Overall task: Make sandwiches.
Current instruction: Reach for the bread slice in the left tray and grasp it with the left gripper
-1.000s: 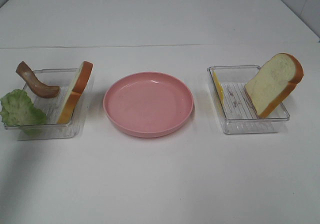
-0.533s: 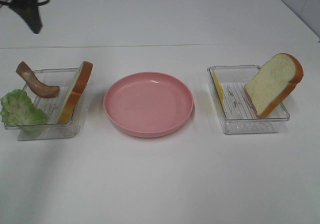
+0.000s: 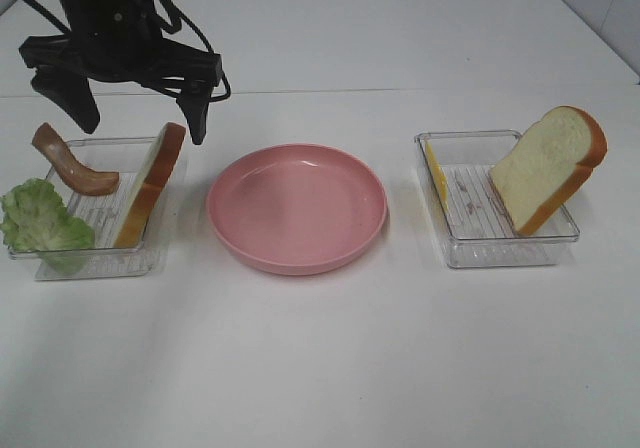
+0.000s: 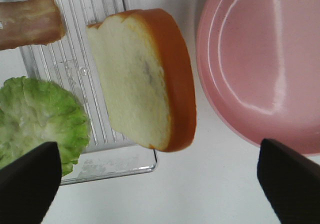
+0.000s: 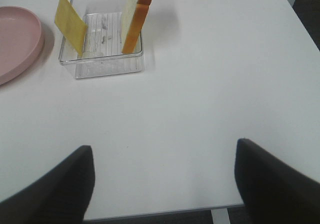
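Hovering at the upper left of the overhead frame, your left hand (image 3: 140,120) is released, spread wide and empty above the far end of the left tray (image 3: 90,268). Your right hand (image 5: 165,184) is likewise released and empty, well apart from the right tray (image 3: 500,256).

No sandwich is built yet. The pink plate (image 3: 297,208) at centre is bare. One bread slice (image 3: 150,183) stands on edge against the left tray's plate-side wall, with the lettuce (image 3: 40,218) and meat strip (image 3: 70,163) beside it. The second bread slice (image 3: 545,168) and the cheese square (image 3: 435,173) lean in the right tray.

Risks, as judged:
- The slice sits tight to the wall; a descending finger may strike the tray rim and shove the tray across the desk (image 3: 320,368).
- A tilted slice may topple flat if nudged before you close.
- Closing too hard would likely crush the soft bread.
- The lettuce overhangs the tray edge and could be dragged out.
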`<state>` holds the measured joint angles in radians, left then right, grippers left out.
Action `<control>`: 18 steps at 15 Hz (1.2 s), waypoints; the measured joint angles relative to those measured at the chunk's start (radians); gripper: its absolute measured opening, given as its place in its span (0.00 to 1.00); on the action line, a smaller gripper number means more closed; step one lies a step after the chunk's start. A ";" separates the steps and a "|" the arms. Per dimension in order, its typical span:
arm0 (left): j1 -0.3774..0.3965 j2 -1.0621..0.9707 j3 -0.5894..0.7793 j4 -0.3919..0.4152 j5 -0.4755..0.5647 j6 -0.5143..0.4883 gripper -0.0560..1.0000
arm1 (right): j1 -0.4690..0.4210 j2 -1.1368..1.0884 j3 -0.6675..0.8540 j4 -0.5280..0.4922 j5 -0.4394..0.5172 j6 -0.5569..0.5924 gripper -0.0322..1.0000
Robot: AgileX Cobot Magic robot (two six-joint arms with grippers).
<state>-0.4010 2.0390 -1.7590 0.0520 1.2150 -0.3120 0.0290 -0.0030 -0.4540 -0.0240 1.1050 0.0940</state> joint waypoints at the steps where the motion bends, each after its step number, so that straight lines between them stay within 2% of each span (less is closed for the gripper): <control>1: -0.009 0.031 -0.031 0.014 0.000 -0.005 0.99 | 0.000 0.000 0.000 0.000 0.000 0.000 0.77; 4: -0.013 0.097 -0.105 0.013 -0.001 -0.010 0.99 | 0.000 0.000 0.000 0.000 0.000 0.000 0.77; 16: 0.009 0.186 -0.110 0.031 0.000 0.035 0.99 | 0.000 0.000 0.000 0.000 0.000 0.000 0.77; 18: 0.009 0.186 -0.110 0.030 0.000 0.052 0.91 | 0.000 0.000 0.000 0.000 0.000 0.000 0.77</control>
<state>-0.3920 2.2250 -1.8690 0.0820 1.2150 -0.2600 0.0290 -0.0030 -0.4540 -0.0240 1.1050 0.0940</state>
